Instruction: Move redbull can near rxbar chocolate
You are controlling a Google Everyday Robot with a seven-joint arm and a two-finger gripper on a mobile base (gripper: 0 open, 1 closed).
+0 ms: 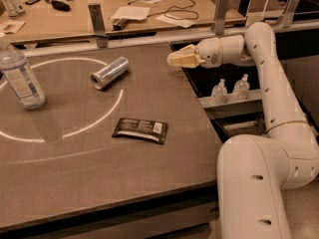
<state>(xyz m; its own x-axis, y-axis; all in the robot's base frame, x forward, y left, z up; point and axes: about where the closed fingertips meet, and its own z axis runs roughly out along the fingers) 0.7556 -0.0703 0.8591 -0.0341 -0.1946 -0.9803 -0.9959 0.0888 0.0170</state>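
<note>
The redbull can (109, 72) is a slim silvery can lying on its side on the dark table, its top pointing toward the front left. The rxbar chocolate (140, 130) is a flat dark wrapper with a small white patch, lying flat in front of the can, about a can's length away. My gripper (173, 59) hovers near the table's right edge, to the right of the can and clear of it, pointing left. It holds nothing.
A clear water bottle (19, 76) with a white cap stands at the left. A bright ring of light (117, 99) lies on the table (99, 183). Two small bottles (231, 88) sit on a shelf beyond the right edge. A cluttered desk (65, 21) is behind.
</note>
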